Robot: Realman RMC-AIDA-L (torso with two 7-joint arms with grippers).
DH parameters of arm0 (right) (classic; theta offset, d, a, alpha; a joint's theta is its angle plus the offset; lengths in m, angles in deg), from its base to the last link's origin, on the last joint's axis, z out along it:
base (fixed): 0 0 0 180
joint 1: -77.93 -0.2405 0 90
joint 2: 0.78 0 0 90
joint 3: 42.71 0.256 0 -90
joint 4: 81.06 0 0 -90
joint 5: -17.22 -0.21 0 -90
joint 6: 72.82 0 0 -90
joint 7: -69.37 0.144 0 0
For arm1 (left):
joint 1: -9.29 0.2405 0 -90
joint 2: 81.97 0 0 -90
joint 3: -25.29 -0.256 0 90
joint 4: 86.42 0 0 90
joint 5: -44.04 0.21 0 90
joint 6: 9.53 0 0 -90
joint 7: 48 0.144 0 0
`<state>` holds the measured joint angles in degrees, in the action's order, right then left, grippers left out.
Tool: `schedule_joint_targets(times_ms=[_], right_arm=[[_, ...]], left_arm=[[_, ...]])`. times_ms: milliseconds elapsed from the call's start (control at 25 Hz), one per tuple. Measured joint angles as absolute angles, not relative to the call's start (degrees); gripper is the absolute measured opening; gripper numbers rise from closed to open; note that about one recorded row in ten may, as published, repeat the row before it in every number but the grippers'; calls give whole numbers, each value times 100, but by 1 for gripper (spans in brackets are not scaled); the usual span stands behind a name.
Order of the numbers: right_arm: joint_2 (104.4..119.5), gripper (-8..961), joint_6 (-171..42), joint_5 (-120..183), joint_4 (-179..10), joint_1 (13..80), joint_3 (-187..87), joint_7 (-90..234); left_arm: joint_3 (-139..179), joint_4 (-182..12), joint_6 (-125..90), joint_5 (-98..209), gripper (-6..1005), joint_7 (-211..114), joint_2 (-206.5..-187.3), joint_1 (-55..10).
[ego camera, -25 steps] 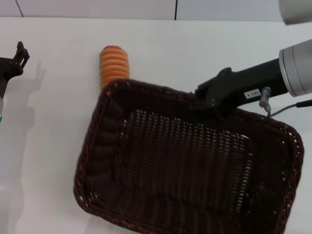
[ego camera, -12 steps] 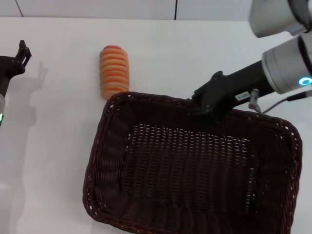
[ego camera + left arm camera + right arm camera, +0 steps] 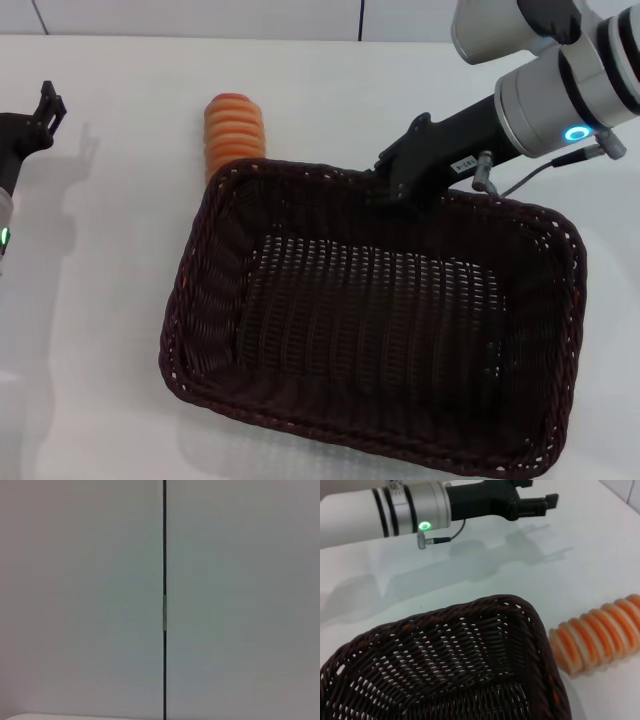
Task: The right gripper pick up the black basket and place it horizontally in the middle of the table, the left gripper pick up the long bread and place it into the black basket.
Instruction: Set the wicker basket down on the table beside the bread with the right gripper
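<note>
Right gripper (image 3: 392, 190) pinching far rim of one black basket (image 3: 380, 320).
One long bread (image 3: 233, 132) lying on table (image 3: 110, 280) just beyond basket's far-left corner, beside it; left gripper (image 3: 40, 112) parked at table's left edge; fingers' state unclear.

A plain white tabletop (image 3: 120, 300) is seen filling most of the head view, smooth and faintly glossy, with soft grey shadows cast across it. Behind its far edge a pale wall (image 3: 200, 15) is shown, divided by thin dark seams (image 3: 360, 18). In the left wrist view the same kind of wall panel (image 3: 80, 600) is filled out in pale grey, split by one dark upright seam (image 3: 164, 555); a short lighter patch on that seam is possibly a scuff. The light is even and diffuse.
</note>
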<state>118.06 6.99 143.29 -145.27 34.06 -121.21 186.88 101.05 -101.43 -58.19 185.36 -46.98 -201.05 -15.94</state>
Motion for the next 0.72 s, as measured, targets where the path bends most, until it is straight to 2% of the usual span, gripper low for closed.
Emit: schedule_joint_targets(times_ms=[240,560,720], right_arm=[[11816,193,675,14263,-14516,3396,-12484,18558],[11858,204,120,14231,-15025,3874,-13230,18295],[11858,341,-37,14228,-15180,3970,-13246,18295]], left_arm=[[10105,-10113,-5812,18536,858,-4714,-20105,-1638],[10090,-10104,-5812,18537,857,-4714,-20106,-1619],[10070,-10131,-5812,18537,857,-4714,-20106,-1594]])
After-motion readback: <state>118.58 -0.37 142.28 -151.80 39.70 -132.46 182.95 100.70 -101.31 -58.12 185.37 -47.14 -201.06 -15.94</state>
